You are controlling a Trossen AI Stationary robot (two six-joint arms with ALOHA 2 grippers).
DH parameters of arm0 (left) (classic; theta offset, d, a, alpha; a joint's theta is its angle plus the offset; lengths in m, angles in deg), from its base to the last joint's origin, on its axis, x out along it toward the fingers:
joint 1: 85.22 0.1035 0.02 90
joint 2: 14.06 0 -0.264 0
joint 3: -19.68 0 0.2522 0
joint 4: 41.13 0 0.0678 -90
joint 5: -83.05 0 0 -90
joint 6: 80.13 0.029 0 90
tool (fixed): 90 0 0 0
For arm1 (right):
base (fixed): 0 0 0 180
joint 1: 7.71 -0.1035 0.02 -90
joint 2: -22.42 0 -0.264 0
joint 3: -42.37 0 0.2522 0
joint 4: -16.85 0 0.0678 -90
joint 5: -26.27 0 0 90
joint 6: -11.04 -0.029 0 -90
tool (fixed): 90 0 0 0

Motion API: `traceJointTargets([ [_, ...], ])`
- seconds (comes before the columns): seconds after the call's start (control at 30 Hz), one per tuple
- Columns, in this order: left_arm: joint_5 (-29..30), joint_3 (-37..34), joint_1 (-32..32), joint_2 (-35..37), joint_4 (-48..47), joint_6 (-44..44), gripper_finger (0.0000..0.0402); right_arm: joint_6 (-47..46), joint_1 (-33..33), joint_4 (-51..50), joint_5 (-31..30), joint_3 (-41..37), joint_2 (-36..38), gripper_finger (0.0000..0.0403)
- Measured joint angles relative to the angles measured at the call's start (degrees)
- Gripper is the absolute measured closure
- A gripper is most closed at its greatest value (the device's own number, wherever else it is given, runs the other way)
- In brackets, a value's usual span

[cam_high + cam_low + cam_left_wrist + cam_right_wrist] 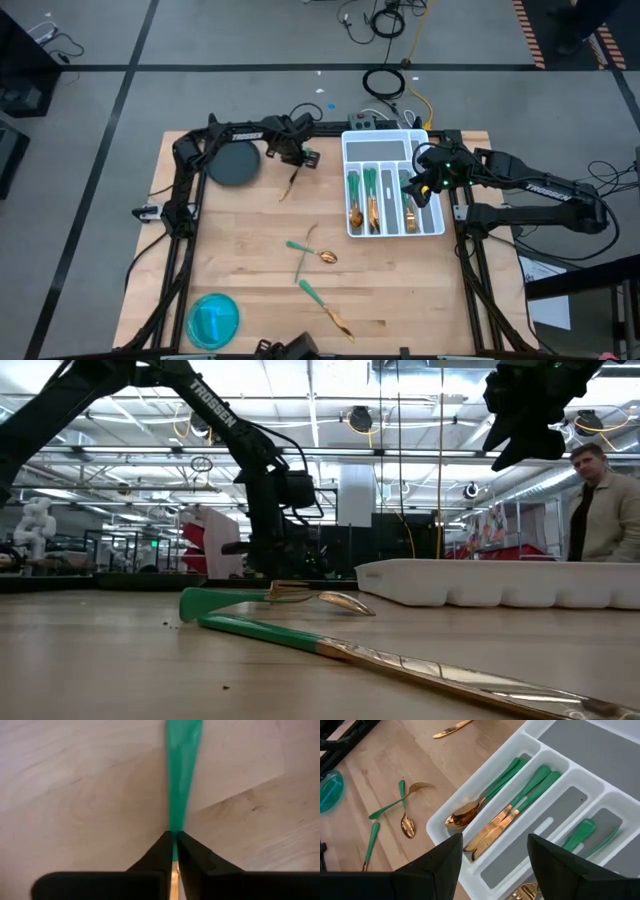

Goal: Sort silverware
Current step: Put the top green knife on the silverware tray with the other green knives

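My left gripper (297,156) is near the table's far edge, shut on one piece of silverware (292,180) with a teal handle and a gold head. My right gripper (420,186) hangs open above the white compartment tray (395,143), touching nothing. The tray's compartments hold spoons (485,800), knives (512,817) and forks (580,837). A spoon (322,254) and a fork (303,252) lie crossed in the middle of the table. Another piece (326,308) lies nearer the near edge. My left gripper pinches the piece between its two fingers where the teal handle meets the gold head (174,834). The teal handle (182,770) sticks out past the fingertips and the gold part (173,877) runs back between them. Whether its gold end (285,192) touches the table, I cannot tell.
A dark round disc (235,163) lies beside my left gripper. A blue round bowl (213,320) sits near the near left corner. A person (605,510) stands beyond the table's far right. Bare wood (410,290) lies between the loose pieces and the right edge.
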State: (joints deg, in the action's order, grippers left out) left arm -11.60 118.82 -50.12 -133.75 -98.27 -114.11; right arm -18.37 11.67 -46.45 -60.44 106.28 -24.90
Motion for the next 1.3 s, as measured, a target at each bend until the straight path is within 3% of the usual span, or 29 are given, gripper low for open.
traceJointTargets([
  [0.23, 5.1, 0.1, -0.8, 3.6, 1.8, 1.8, 0.0306, 0.3, 0.0, 0.0, 0.0, 0.0, 0.0, 0.0188],
  [0.57, 4.3, 0.0, -1.1, 1.6, 1.5, 4.3, 0.0249, 0.5, 0.0, 0.0, 0.0, 0.0, 0.0, 0.0188],
  [1.3, 1.2, 0.2, -1.6, -0.6, -2.6, 5.4, 0.0237, 0.5, 0.0, 0.0, 0.0, 0.0, 0.0, 0.0188],
])
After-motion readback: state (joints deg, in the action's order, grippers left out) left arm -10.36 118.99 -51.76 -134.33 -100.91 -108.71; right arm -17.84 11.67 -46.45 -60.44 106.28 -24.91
